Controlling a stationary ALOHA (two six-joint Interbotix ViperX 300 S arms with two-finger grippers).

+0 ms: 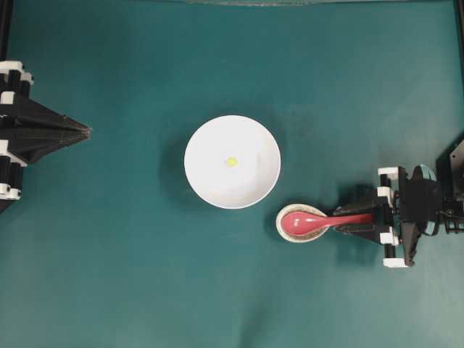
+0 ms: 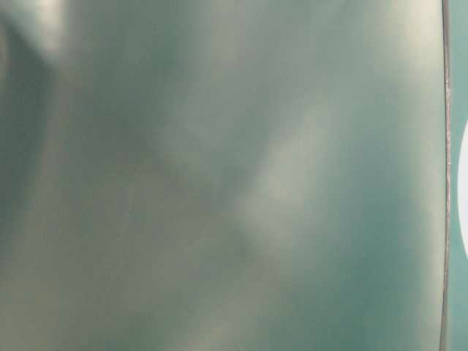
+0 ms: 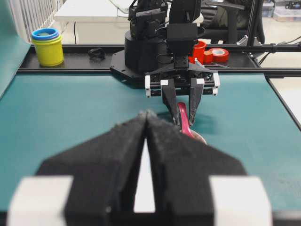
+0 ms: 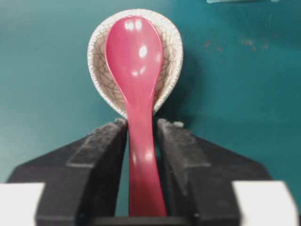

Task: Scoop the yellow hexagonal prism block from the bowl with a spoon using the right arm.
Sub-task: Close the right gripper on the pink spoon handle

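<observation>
Right gripper [image 4: 141, 141] sits half-open around the spoon [image 4: 136, 70] handle, can't tell if it's gripping (handle points right), bowl [image 1: 203, 181] with yellow block [image 1: 231, 162] lies up-left.

I see the bowl [image 1: 232, 162] near the table's [image 1: 130, 275] middle, the block [image 1: 231, 162] inside it. Just beside it, toward the right edge, my spoon [image 1: 319, 220] lies with its scoop in the rest [image 1: 287, 233], handle pointing right.
</observation>
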